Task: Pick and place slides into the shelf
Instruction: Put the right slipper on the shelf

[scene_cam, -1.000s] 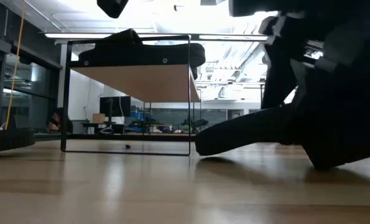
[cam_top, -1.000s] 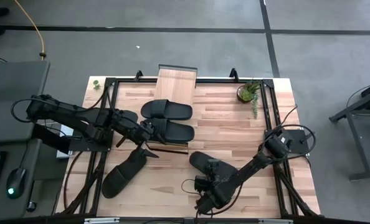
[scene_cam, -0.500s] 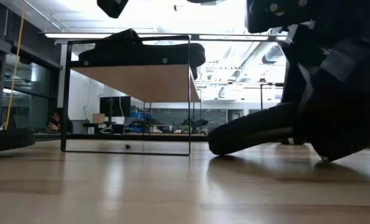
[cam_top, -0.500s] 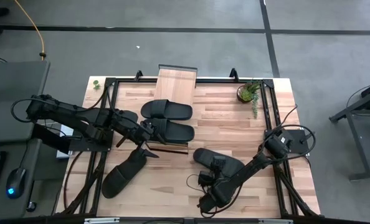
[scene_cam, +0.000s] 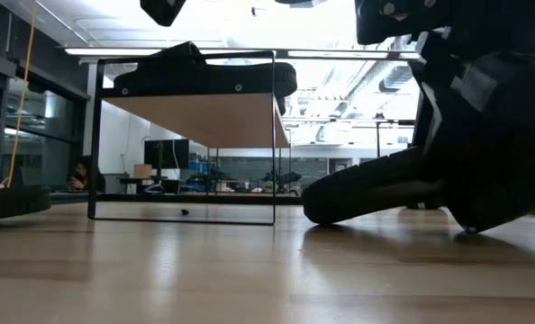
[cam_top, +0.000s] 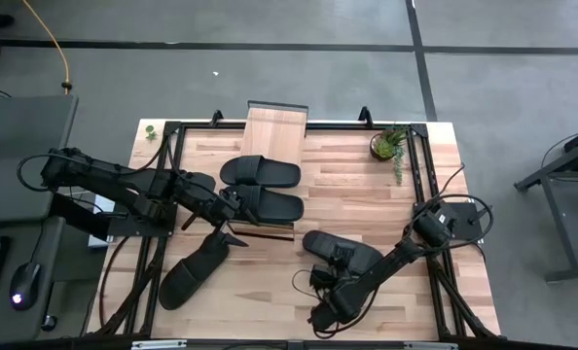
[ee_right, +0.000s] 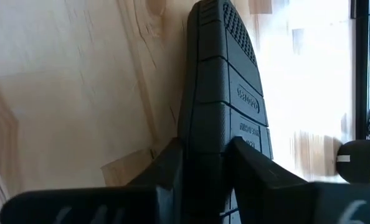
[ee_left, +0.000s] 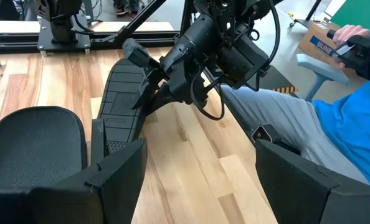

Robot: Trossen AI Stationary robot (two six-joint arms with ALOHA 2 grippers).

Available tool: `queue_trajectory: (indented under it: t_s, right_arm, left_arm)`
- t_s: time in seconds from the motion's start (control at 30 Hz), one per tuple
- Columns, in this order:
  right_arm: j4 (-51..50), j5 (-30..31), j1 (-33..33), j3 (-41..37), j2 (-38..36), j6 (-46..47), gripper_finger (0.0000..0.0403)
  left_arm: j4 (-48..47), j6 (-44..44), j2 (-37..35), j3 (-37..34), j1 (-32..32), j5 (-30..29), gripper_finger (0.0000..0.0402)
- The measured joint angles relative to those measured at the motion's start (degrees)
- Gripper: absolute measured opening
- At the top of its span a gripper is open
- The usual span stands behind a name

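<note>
Gripping slide (ee_right: 225, 93) | right gripper (ee_right: 203, 152) | sole lettering unreadable

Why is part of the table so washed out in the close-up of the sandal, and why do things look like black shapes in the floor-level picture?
Right wrist view: glare bleaches the tabletop beside the slide. Low view: bright ceiling lights behind silhouette the shelf.

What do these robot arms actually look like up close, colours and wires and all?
Both arms are dark, near-black, and jointed. The left arm and right arm each trail thin black cables. The right gripper ends in two flat, dark, angular fingers; the left gripper's two broad matte-black fingers look alike.
</note>
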Motion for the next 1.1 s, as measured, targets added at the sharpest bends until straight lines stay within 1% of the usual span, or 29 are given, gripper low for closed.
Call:
queue_trajectory:
  t_s: [0.17,0.27,0.33,0.4,0.57,0.67,0.93,1.03,1.1]
  right_arm:
    - [-2.5,-0.5,-0.1,2.6,-0.5,0.0,0.0061]
    - [-2.6,-0.2,-0.1,3.9,-3.0,0.0,0.006]
    - [-2.9,0.4,-0.1,4.6,-5.2,-0.5,0.0049]
    - [-2.8,1.2,-0.1,4.9,-7.4,-1.2,0.0037]
    - [-3.2,1.4,-0.1,4.9,-13.6,-3.1,0.0037]
    - [-2.8,1.3,-0.1,4.9,-16.5,-4.1,0.0037]
    - [0.5,-0.8,-0.1,4.9,-22.7,-7.5,0.0035]
    - [3.0,-1.8,-0.3,4.9,-24.3,-9.9,0.0031]
    - [5.0,-2.0,-0.4,4.9,-25.1,-11.8,0.0025]
  left_arm:
    - [0.0,0.0,0.0,0.0,0.0,0.0,0.028]
    - [0.0,0.0,0.0,0.0,0.0,-0.2,0.028]
    - [0.0,0.0,0.0,0.0,0.0,-1.3,0.028]
    - [0.1,0.1,0.0,0.0,0.0,-3.6,0.028]
    - [0.1,0.8,0.0,0.0,0.0,-11.7,0.028]
    - [0.1,2.3,0.0,0.0,0.0,-14.1,0.028]
    - [0.5,5.3,0.0,0.0,0.0,-15.3,0.028]
    - [2.6,7.1,0.0,0.0,0.0,-15.9,0.028]
    - [4.8,7.6,0.4,0.0,0.0,-15.0,0.028]
